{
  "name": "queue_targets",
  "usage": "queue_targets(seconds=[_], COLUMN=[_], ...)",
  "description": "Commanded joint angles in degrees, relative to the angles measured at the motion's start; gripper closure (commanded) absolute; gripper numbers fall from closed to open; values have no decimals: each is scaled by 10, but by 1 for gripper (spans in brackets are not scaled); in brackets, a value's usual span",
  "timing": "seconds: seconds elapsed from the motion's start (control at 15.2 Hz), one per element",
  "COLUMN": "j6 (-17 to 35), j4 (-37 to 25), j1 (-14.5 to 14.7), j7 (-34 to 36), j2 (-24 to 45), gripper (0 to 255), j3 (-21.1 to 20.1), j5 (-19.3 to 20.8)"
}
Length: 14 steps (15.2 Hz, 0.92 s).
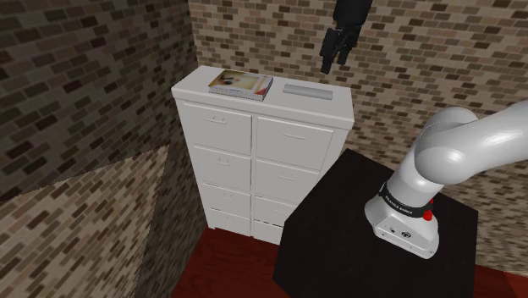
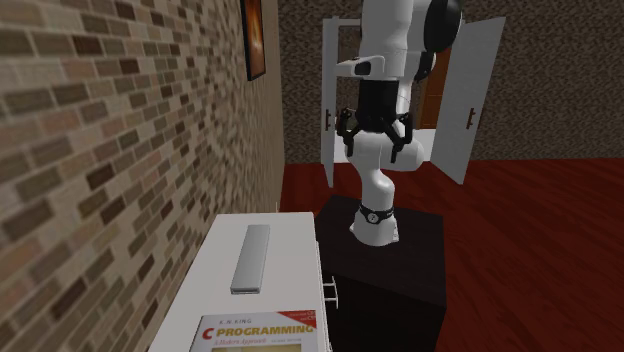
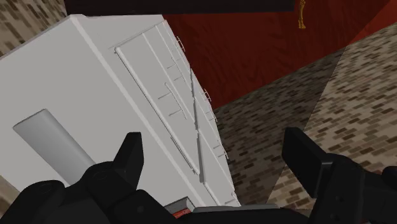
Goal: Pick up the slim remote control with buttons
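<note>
Item 1. Stand (image 1: 372, 245): black box on a red wood floor (image 1: 228, 271), just beside the dresser.

Item 2. Arm (image 1: 461, 152): white, rising from the stand and reaching over the dresser.

Item 3. Gripper (image 1: 332, 57): all black, pointing down, hanging above the dresser top and apart from it. In the wrist view the fingers (image 3: 130, 156) stand wide apart, with nothing between them.

Item 4. Dresser (image 1: 254, 152): white, two columns of drawers, set against a brick wall (image 1: 85, 76).

Item 5. Remote (image 1: 307, 91): slim, plain grey, lying flat on the dresser top toward the shoulder view's right, below the gripper and untouched.

Item 6. Book (image 1: 241, 83): flat on the same top, beside the remote on the shoulder view's left; cover reads "C PROGRAMMING" in the second exterior view.
</note>
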<state>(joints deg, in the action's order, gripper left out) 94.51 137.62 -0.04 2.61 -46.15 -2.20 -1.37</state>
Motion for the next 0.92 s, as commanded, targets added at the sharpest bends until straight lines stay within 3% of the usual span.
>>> queue_targets(seconds=[0.0, 0.86], j6=[0, 169], j4=[0, 1], j1=[0, -21], j7=[0, -202], j2=[0, 179], gripper=[0, 0], j3=[0, 132], j5=[0, 72])
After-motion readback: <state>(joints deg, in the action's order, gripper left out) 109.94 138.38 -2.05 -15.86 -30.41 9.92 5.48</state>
